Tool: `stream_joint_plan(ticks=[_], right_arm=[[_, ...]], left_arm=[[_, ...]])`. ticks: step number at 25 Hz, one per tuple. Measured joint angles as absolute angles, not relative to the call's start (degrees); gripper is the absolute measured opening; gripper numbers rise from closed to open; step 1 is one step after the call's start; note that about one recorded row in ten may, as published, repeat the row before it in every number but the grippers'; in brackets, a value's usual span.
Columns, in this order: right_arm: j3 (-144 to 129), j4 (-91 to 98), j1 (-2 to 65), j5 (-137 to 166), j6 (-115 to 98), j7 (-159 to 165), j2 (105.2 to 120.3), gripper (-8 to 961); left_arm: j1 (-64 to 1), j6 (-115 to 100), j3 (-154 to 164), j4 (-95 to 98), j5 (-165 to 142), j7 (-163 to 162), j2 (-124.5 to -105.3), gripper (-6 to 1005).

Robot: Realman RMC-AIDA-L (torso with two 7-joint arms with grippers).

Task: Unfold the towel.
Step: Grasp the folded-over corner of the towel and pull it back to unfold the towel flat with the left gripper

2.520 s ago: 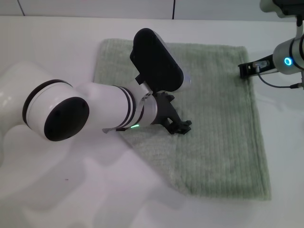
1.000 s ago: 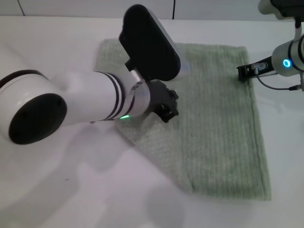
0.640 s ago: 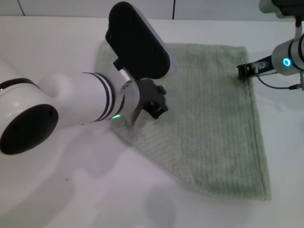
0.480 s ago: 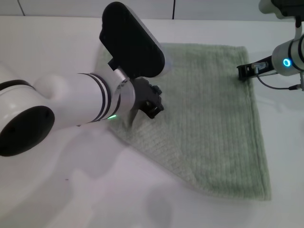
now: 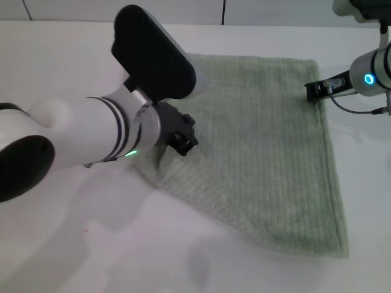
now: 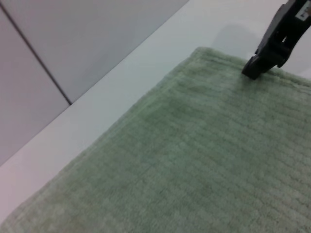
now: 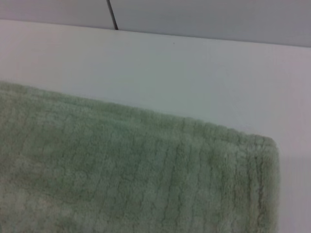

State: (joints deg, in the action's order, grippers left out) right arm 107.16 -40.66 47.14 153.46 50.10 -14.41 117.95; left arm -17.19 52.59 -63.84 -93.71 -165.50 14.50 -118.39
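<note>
The pale sage-green towel [image 5: 275,159] lies on the white table, flat on its right side, with its near-left edge running on a slant. My left gripper [image 5: 182,141] is low over the towel's left part and shut on a raised fold of it; the forearm hides the towel's far-left part. My right gripper [image 5: 313,91] sits at the towel's far right corner, shut on that corner. The right gripper also shows in the left wrist view [image 6: 257,68], its tip on the towel [image 6: 194,160] at the hem. The right wrist view shows that corner of the towel [image 7: 121,170].
The white table [image 5: 73,244] surrounds the towel, with bare surface near and to the left. A wall with a dark seam [image 5: 223,12] runs along the table's far edge. A black cable [image 5: 357,110] hangs by the right arm.
My left gripper has moved left and slightly back, drawing the towel's fold with it. The slanted near-left edge has shifted left and less towel lies flat. The right gripper has stayed put.
</note>
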Motion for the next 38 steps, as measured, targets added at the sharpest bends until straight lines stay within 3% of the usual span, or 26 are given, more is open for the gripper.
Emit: stream_joint_plan(ticks=[38], right_arm=[[107.1,-40.6,46.9,154.0,49.9,-14.4,117.95,-1]], left_arm=[[-13.7,61.4,-66.3,-99.0,-165.5,12.7,-118.23,26]])
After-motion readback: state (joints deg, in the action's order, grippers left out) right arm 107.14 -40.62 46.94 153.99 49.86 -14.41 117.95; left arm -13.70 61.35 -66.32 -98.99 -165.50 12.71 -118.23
